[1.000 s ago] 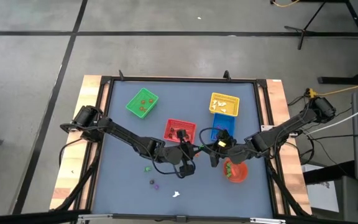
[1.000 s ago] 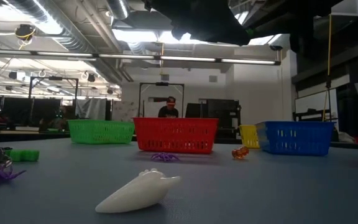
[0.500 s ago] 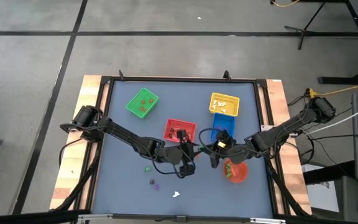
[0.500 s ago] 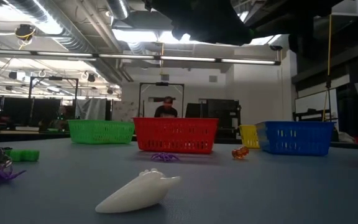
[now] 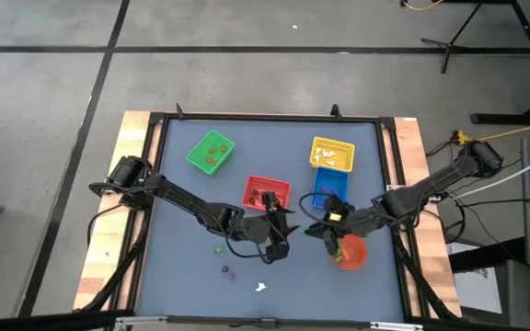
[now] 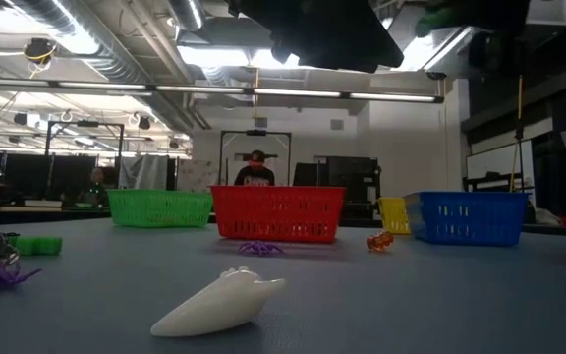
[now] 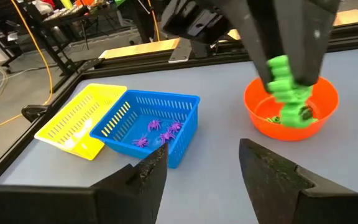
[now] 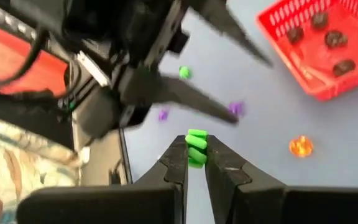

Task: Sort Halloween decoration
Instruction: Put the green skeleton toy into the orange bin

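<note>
Small Halloween trinkets lie on the blue-grey table: a white one [image 6: 219, 300], a purple spider [image 6: 261, 248], an orange one [image 8: 301, 146] and green and purple ones [image 6: 8, 261] near the left. My right gripper [image 8: 196, 163] hangs mid-table, shut on a ribbed green trinket [image 7: 288, 87], beside the round orange bowl [image 5: 350, 251]. My left gripper [image 7: 201, 165] faces it a little to the left, open, with nothing between its fingers. Purple spiders lie in the blue basket [image 7: 151, 121] and dark trinkets in the red basket [image 8: 316, 43]. My right gripper pinches the green trinket's upper end [image 7: 279, 64] between its two fingers, which slant down toward the table's left. The rest of the trinket hangs below the fingertips [image 7: 303, 43], lifted clear of the table.
The green basket [image 5: 210, 152] stands at the far left and the yellow basket [image 5: 332, 154] at the far right, behind the blue one. The red basket [image 5: 267, 193] is just beyond my left gripper. A raised frame rims the table. A person stands in the room behind.
My right gripper has turned at the wrist and risen a little, carrying the green trinket, which now shows at the top of the low view. My left arm has kept its place.
</note>
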Tool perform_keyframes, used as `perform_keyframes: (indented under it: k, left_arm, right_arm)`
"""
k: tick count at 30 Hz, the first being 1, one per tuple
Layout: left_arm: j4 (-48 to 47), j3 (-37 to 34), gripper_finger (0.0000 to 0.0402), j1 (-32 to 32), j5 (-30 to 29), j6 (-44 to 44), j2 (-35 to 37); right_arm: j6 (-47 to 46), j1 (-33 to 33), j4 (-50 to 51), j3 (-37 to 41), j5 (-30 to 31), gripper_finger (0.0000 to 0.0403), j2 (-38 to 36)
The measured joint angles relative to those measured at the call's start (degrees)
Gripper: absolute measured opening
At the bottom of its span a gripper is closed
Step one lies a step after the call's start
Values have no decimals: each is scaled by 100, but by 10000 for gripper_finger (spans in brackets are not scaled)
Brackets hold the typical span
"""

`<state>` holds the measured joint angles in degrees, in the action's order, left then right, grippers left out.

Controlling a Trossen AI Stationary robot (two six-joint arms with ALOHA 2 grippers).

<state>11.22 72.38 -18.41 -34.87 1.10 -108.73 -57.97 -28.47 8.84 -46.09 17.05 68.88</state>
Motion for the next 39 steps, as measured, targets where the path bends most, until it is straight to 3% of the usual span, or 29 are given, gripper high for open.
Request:
perform_keyframes:
  k: [5, 13, 17, 22, 33, 39]
  left_arm:
    - [-2, 2, 182, 0, 0, 0, 0]
    - [-4, 1, 183, -2, 2, -2, 0]
    - [-4, 0, 183, -2, 2, -2, 0]
    - [-4, 0, 183, -2, 2, -2, 0]
    - [-4, 1, 183, -2, 3, -2, 0]
    - [-4, 2, 183, -2, 4, -4, 0]
  right_arm:
    - [-3, 0, 442, 0, -227, 34, -81]
    - [-3, 0, 1699, 0, -1842, 34, -81]
    - [-5, -2, 2466, 0, -2365, 34, -81]
    - [-3, 0, 3044, 0, -2458, 35, -81]
    - [-3, 0, 3071, 0, -2458, 36, -81]
    - [19, 0, 3073, 0, -2458, 85, -81]
